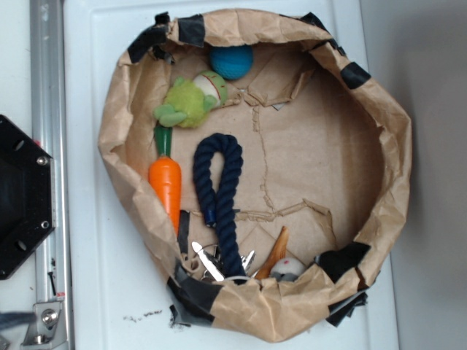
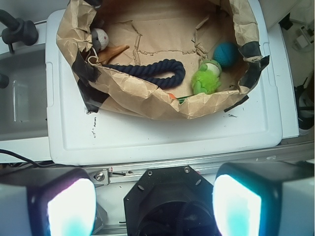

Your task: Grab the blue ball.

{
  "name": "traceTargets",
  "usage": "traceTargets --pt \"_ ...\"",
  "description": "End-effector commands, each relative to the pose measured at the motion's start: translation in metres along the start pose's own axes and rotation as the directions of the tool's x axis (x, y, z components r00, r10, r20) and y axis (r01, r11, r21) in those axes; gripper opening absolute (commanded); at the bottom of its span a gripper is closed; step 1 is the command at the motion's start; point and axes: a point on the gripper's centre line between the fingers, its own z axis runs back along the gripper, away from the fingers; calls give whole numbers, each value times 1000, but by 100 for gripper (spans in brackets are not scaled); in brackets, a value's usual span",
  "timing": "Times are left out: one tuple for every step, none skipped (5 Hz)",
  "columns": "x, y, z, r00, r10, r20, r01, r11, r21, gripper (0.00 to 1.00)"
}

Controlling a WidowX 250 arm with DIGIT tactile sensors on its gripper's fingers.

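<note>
On a white worktop [image 1: 109, 292], the blue ball [image 1: 232, 62] hugs the paper bin's wall [image 1: 117, 109] beside the green plush toy [image 1: 186, 102]; the released hand [image 2: 155, 201], well apart, risks snagging neither

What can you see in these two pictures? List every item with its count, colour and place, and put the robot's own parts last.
paper bin: 1, brown with black tape, on the white surface
white surface: 1, white, under the bin
blue ball: 1, teal-blue, inside the bin by its wall, next to the plush toy
plush toy: 1, green, between ball and carrot
carrot toy: 1, orange with green top, along the bin's wall
rope loop: 1, navy, mid-floor beside the carrot
small toys: several, white, tan and metallic, at the wall opposite the ball; kind unclear
hand: 1, two bright pads, open, above the robot's black base, outside the bin
</note>
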Motion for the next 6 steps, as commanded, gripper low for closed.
traceTargets --pt "0 0 0 1000 0 0 0 1000 0 100" --pt "29 31 -37 981 185 -54 -175 972 155 100" --pt "57 36 -54 967 209 -147 -183 968 172 100" --pt "89 59 -85 896 440 64 -443 868 224 100" --pt "110 79 -108 782 578 234 -616 775 143 100" --pt "121 85 -120 647 693 318 -751 651 110 100"
